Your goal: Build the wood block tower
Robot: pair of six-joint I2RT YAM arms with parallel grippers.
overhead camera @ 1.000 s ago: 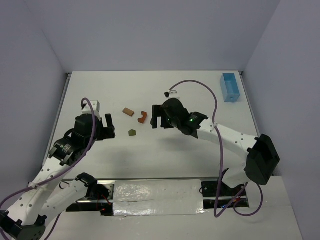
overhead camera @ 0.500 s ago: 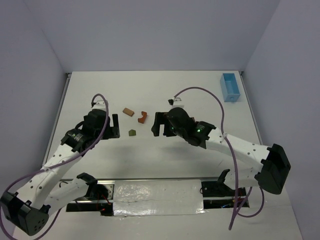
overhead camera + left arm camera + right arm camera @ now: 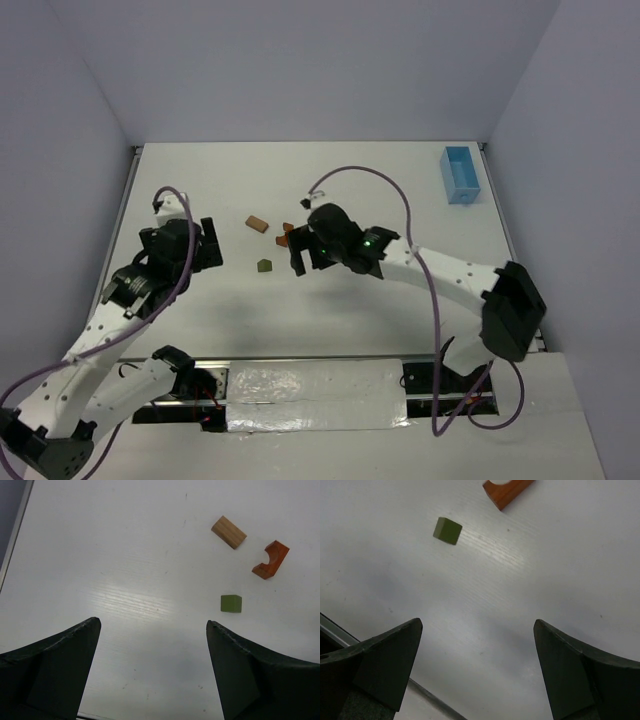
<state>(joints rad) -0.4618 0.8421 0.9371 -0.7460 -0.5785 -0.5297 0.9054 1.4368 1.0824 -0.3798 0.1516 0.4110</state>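
Note:
Three wood blocks lie apart on the white table (image 3: 380, 190): a tan bar (image 3: 258, 223) (image 3: 229, 532), a reddish-orange arch (image 3: 284, 231) (image 3: 270, 560) (image 3: 507, 489) and a small olive-green cube (image 3: 264, 266) (image 3: 231, 603) (image 3: 447, 530). No tower is in view. My left gripper (image 3: 209, 245) (image 3: 153, 622) hangs open to the left of the blocks, with nothing between its fingers. To their right, my right gripper (image 3: 298, 250) (image 3: 477, 622) is open and empty, close beside the arch and partly covering it from above.
A light blue box (image 3: 460, 174) stands at the far right of the table, near the right wall. The table's near edge shows as a dark strip (image 3: 427, 696) just below the right gripper. Purple cables loop over both arms.
My right gripper has shifted left, above the arch. The left gripper swung toward the blocks, then drew back left. No block has moved.

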